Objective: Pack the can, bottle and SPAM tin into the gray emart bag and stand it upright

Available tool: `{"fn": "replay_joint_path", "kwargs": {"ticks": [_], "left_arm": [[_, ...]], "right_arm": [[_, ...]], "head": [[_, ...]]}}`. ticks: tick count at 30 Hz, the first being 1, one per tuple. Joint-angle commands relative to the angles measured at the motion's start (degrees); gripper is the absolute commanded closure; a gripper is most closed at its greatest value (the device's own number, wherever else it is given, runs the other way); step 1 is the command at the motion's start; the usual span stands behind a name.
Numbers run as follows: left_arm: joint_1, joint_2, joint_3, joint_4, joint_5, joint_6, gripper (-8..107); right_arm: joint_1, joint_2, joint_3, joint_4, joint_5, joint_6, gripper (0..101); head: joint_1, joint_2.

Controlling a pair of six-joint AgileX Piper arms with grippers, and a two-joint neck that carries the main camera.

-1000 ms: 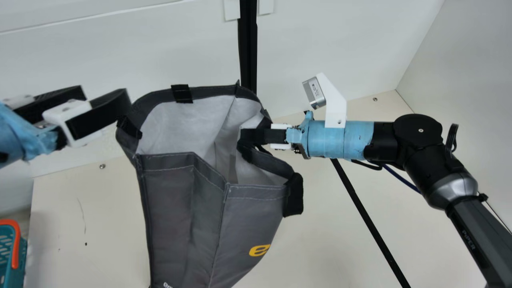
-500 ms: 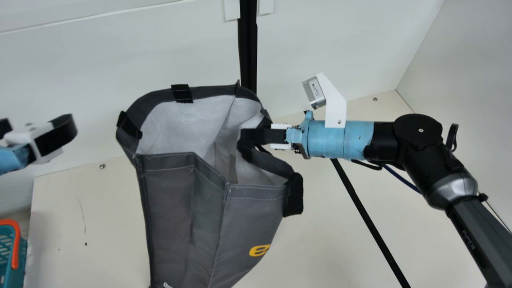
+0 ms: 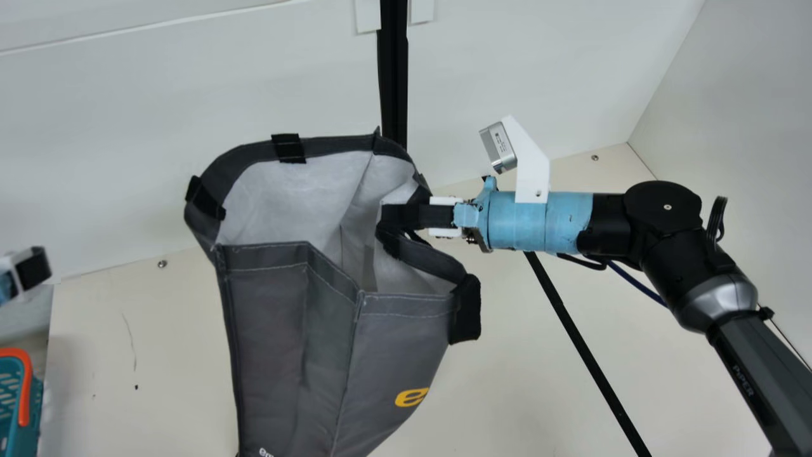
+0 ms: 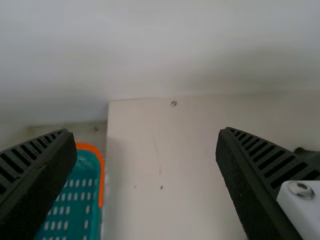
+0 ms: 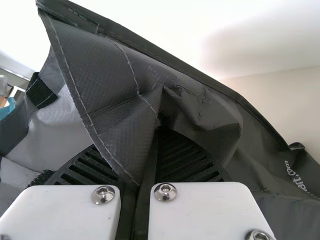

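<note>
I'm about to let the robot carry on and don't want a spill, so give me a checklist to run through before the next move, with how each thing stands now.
1. Right fingers shut on the bag near its rim: ok.
2. Bag mouth open: ok, the pale lining can be seen through it.
3. Left fingers open, with nothing between them: ok.
4. Left fingers clear of the bag: ok, they are well apart from it.
5. Can, bottle and tin inside: cannot tell, the depth of the bag is hidden.
6. Bag base flat on the table: cannot tell.
</note>
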Motion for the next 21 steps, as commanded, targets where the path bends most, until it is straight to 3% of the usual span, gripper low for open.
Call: {"fn": "replay_joint_path", "kwargs": {"ticks": [1, 13, 21], "left_arm": [[0.0, 0.0, 0.0, 0.0, 0.0, 0.0, 9], [0.0, 0.0, 0.0, 1.6, 0.0, 0.0, 9], [0.0, 0.0, 0.0, 1.6, 0.0, 0.0, 9]], "right_arm": [[0.0, 0.0, 0.0, 0.0, 0.0, 0.0, 101], [0.0, -1.6, 0.6, -0.6, 0.0, 0.9, 101], [-1.4, -1.6, -4.4, -9.2, -0.6, -0.3, 101]], "head": [[-1.3, 0.0], [-1.3, 0.0], [-1.3, 0.0]]}}
